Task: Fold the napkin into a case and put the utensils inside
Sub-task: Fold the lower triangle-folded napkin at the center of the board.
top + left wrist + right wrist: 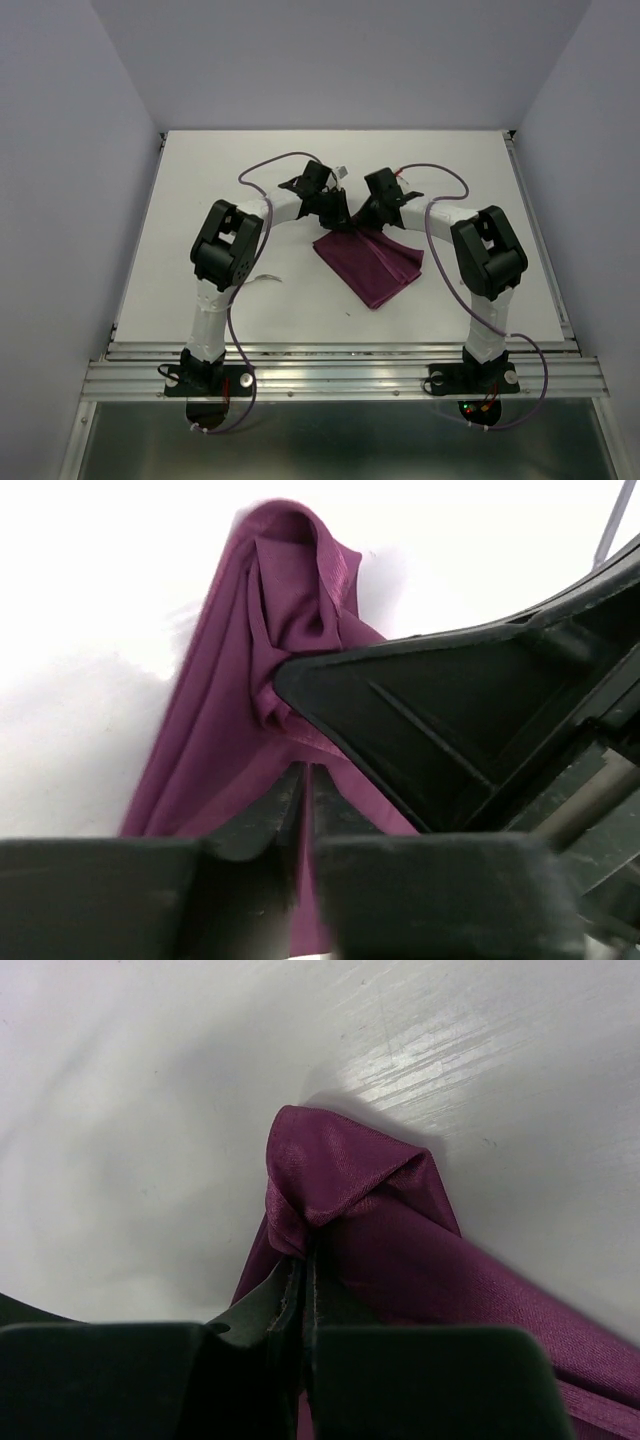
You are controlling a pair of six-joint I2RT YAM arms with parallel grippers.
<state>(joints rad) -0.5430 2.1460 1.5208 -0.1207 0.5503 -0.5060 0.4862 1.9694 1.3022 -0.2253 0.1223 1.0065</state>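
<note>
The burgundy napkin (375,265) lies folded into a slanted strip on the white table (200,180), right of centre. Both grippers meet at its far left corner. My right gripper (308,1235) is shut on a bunched fold of the napkin (400,1250), which puckers over its fingertips. My left gripper (305,770) hangs low over the napkin (230,730) with its jaws a narrow slit apart, and cloth shows through the slit. In the top view the left gripper (340,222) and right gripper (362,224) almost touch. A slim pale utensil (266,278) lies beside the left arm, partly hidden.
The right gripper's black body (470,710) fills the right side of the left wrist view, close against the cloth. Purple cables (270,165) loop over the table behind the arms. Grey walls enclose the table on three sides.
</note>
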